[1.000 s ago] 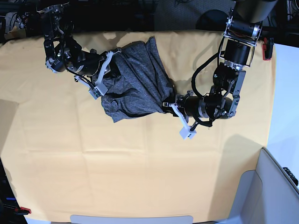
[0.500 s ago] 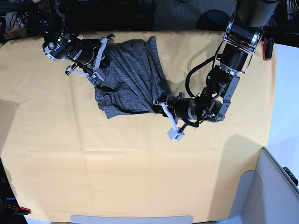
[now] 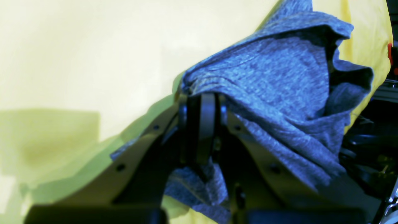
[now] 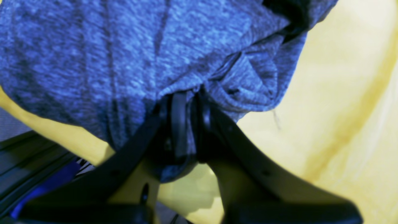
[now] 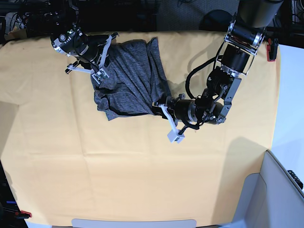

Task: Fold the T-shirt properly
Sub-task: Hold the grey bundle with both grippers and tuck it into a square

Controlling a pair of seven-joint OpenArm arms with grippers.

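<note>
The dark grey T-shirt [image 5: 135, 80] lies bunched and creased on the yellow cloth, toward the far left of the middle. My right gripper [image 5: 100, 69] is shut on its upper left edge. In the right wrist view, the right gripper [image 4: 186, 102] pinches a fold of the T-shirt [image 4: 124, 56] that drapes above it. My left gripper [image 5: 160, 105] is shut on the lower right corner. The left wrist view shows the left gripper [image 3: 200, 102] with the T-shirt [image 3: 273, 81] gathered over its closed tips.
A yellow-orange cloth [image 5: 142, 166] covers the whole table. A pale grey bin edge [image 5: 280, 190] sits at the near right corner. A red clamp [image 5: 270, 50] holds the cloth at the far right, another red clamp [image 5: 23, 214] at the near left.
The left gripper has carried the shirt leftward. The right gripper moved toward the far edge, and the left gripper slid left with the lower right corner.
</note>
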